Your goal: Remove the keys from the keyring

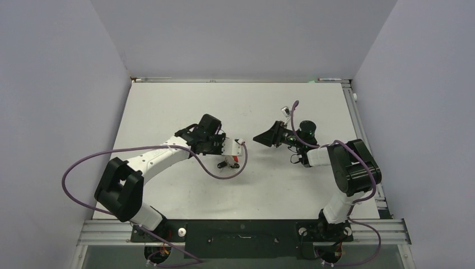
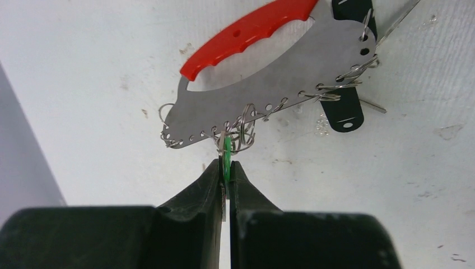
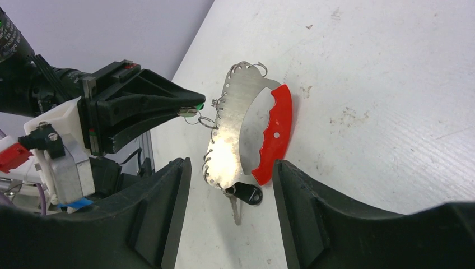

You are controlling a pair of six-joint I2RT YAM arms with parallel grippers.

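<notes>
The keyring (image 2: 291,67) is a flat silvery metal piece with a red crescent band (image 2: 246,31) and small wire rings along its edge. It hangs above the white table. My left gripper (image 2: 227,165) is shut on the green-headed key (image 2: 227,152), which is on a small ring at the keyring's edge. A black-headed key (image 2: 344,109) hangs under the keyring's far end. In the right wrist view, my right gripper (image 3: 229,163) is open, with the keyring (image 3: 235,129) and black-headed key (image 3: 246,194) showing between its fingers. In the top view, the keyring (image 1: 235,148) is between the left gripper (image 1: 223,147) and the right gripper (image 1: 256,137).
A purple cable (image 1: 218,175) loops from the left arm close to the keyring. Grey walls close in the table (image 1: 168,106) on three sides. A metal rail (image 1: 358,120) runs along the right edge, and the arm bases sit at the near edge.
</notes>
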